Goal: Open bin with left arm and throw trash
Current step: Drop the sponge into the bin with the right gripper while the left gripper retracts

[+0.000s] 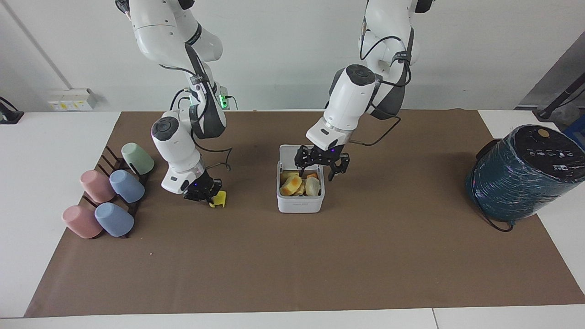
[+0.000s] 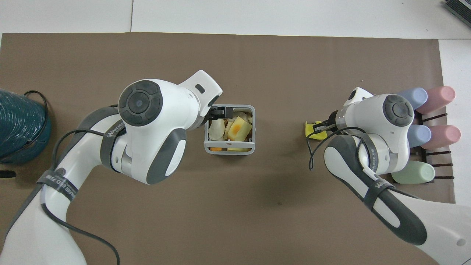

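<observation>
The white bin (image 1: 300, 203) stands mid-mat with its lid (image 1: 289, 155) upright and open; it also shows in the overhead view (image 2: 230, 150). Inside lie the pale orange-yellow chunk (image 1: 291, 185) (image 2: 238, 129), the cream-white lump (image 1: 313, 186) (image 2: 216, 129) and other scraps. My left gripper (image 1: 318, 172) (image 2: 219, 111) is open and empty just over the bin's edge toward the left arm's end. My right gripper (image 1: 204, 193) (image 2: 322, 126) is low at the mat, between the bin and the cups, shut on the bright yellow piece (image 1: 220, 199) (image 2: 315, 131).
Several pastel cups (image 1: 112, 196) (image 2: 423, 121) lie on a dark rack at the right arm's end. A big dark-teal wrapped cylinder (image 1: 525, 173) (image 2: 18, 125) with a cable stands at the left arm's end. A brown mat (image 1: 292, 265) covers the table.
</observation>
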`<state>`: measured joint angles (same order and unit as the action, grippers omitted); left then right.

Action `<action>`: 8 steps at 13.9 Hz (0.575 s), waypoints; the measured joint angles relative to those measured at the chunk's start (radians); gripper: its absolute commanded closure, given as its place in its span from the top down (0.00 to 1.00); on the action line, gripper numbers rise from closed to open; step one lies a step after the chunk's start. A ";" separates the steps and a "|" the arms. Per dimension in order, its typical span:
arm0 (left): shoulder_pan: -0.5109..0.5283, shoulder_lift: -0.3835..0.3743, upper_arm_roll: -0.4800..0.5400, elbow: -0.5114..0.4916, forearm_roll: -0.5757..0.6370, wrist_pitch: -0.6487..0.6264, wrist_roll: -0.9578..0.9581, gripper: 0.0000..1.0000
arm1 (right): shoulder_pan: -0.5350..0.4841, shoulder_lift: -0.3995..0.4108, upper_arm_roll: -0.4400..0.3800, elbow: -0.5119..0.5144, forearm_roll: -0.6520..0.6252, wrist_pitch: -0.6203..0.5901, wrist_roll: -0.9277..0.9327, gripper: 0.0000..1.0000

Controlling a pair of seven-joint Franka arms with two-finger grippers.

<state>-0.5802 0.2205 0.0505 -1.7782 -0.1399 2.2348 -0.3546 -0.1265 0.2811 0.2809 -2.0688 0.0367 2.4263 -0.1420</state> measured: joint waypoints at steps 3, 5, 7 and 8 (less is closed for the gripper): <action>0.089 -0.042 0.007 -0.011 0.121 -0.156 0.027 1.00 | 0.008 -0.040 0.025 0.149 0.013 -0.192 0.201 0.00; 0.154 -0.069 0.009 -0.049 0.145 -0.173 0.085 1.00 | 0.039 -0.059 0.046 0.230 0.074 -0.249 0.358 0.00; 0.229 -0.103 0.010 -0.087 0.149 -0.177 0.191 1.00 | 0.104 -0.061 0.051 0.268 0.159 -0.247 0.512 0.00; 0.271 -0.125 0.011 -0.101 0.149 -0.184 0.250 1.00 | 0.141 -0.060 0.051 0.271 0.191 -0.228 0.582 0.00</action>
<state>-0.3087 0.0956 0.0616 -1.8792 0.0090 2.0510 -0.1046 0.0145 0.2212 0.3320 -1.7974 0.2277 2.1983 0.4396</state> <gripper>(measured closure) 0.000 0.982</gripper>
